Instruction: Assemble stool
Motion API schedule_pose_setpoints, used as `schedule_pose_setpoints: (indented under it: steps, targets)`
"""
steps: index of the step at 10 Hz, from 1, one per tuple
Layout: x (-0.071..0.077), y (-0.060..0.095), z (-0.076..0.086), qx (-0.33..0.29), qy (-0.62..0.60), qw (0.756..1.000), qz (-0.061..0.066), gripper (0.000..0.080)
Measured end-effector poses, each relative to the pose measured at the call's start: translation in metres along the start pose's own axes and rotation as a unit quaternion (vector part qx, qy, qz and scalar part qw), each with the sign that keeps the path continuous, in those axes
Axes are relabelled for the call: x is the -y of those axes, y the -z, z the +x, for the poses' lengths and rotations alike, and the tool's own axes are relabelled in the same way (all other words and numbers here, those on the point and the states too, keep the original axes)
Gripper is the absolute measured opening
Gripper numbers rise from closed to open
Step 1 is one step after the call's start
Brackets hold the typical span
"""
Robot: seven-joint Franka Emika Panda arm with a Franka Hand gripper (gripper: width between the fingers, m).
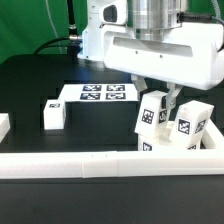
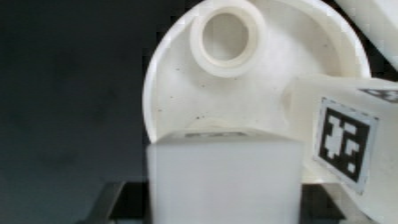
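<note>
My gripper is shut on a white stool leg, holding it upright just above the round seat at the exterior view's right. In the wrist view the held leg fills the space between the dark fingers of my gripper. Beyond it lies the seat with an open round hole. A second leg with a square tag stands on the seat, also seen as the tagged leg. A third leg lies loose on the black table at the left.
The marker board lies flat behind the loose leg. A long white border rail runs along the front edge, and a short piece of rail shows at the far left. The seat sits close against the front rail.
</note>
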State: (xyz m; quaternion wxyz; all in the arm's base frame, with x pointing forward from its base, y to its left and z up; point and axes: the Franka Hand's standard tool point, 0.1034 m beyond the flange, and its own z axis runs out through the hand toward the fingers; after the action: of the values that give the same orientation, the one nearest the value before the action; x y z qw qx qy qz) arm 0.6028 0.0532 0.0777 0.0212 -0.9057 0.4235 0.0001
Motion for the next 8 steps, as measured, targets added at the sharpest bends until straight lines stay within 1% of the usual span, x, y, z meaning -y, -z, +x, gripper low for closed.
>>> schedule_pose_setpoints:
  steps: [1,2,3,4,5,7,8]
  targets:
    - [0.0007,-0.0002,-0.0010,0.002,-0.044,0.999,0.002,0.0337]
    - [0.0011,-0.0006,-0.0013,0.006,-0.099,0.995,0.009,0.0337]
    - [0.0004,-0.0008,-0.0002,0.009,-0.155,0.988,0.022,0.0337]
    - [-0.0001,-0.0008,0.0000,0.013,-0.192,0.981,0.033,0.0337]
    - [0.0005,-0.0008,0.0002,0.019,-0.246,0.968,0.039,0.0337]
    - [0.0009,-0.0009,0.0013,0.025,-0.312,0.948,0.055,0.0337]
    - [0.0018,-0.0008,-0.0001,0.029,-0.359,0.931,0.053,0.0337]
